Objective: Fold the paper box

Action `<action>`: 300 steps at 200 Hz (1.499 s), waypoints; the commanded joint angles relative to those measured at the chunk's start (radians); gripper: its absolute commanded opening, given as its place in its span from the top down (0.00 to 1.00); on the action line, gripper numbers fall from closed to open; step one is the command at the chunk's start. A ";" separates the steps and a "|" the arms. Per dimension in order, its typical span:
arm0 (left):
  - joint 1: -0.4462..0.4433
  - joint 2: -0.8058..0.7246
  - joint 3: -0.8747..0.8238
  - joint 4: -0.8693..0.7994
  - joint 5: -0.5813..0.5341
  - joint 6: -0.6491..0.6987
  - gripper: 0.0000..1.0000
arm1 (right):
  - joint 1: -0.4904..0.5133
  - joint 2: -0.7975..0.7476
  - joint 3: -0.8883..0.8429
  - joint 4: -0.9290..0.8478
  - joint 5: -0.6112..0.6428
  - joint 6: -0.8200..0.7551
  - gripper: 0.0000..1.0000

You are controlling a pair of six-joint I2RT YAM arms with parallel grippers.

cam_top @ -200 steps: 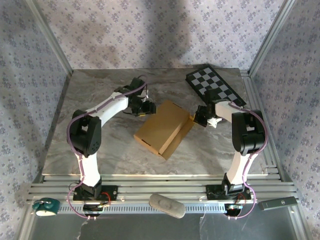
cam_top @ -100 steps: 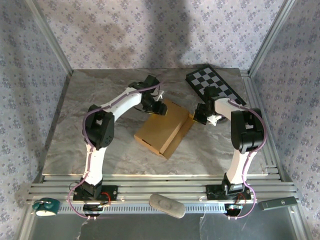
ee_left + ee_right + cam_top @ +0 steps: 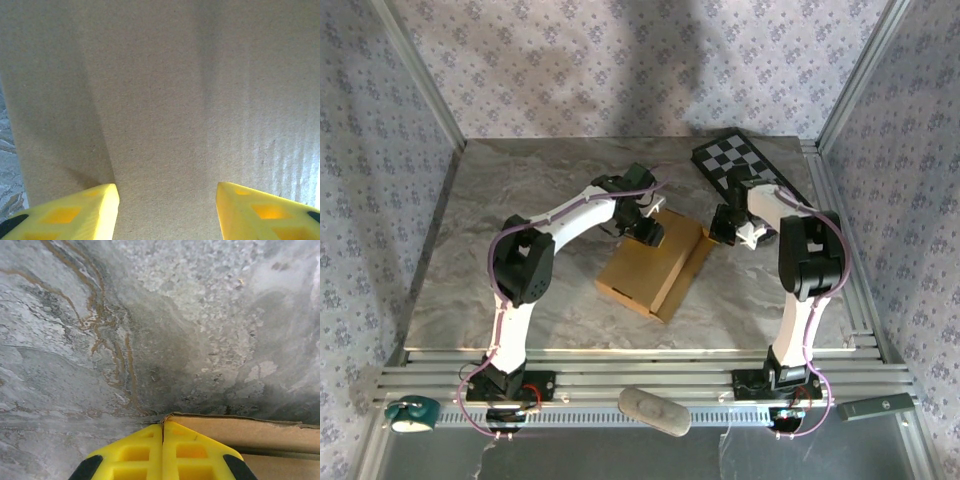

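Note:
The paper box (image 3: 655, 268), a shallow tan cardboard mailer, lies slanted at the middle of the marble table. My left gripper (image 3: 650, 232) hovers over the box's far corner. In the left wrist view the cardboard (image 3: 165, 100) spreads under my left gripper (image 3: 167, 212), whose yellow fingers (image 3: 80, 212) stand apart with nothing between them. My right gripper (image 3: 723, 233) sits at the box's right corner. In the right wrist view the right gripper (image 3: 163, 422) is shut, with a thin cardboard corner of the box (image 3: 250, 432) pinched at the seam between its tips.
A black-and-white checkerboard panel (image 3: 745, 168) lies at the back right, just behind the right arm. The marble table (image 3: 520, 190) has free room at the left and front. On the front rail lie a grey oval object (image 3: 653, 410) and a teal clock (image 3: 412, 413).
My left arm swung right, from beside the box's far-left edge to over its far corner. The box shifted slightly right and its top lies flatter. The right gripper hardly moved.

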 commanded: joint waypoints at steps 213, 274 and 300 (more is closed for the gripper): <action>-0.073 -0.041 0.103 -0.043 -0.019 -0.078 0.40 | 0.056 0.168 0.345 -0.384 0.152 -0.170 1.00; -0.094 0.013 0.227 -0.044 0.152 -0.149 0.47 | 0.053 0.177 0.338 -0.374 0.147 -0.170 1.00; -0.097 0.050 0.216 -0.006 0.212 -0.205 0.55 | 0.051 0.176 0.335 -0.369 0.144 -0.170 1.00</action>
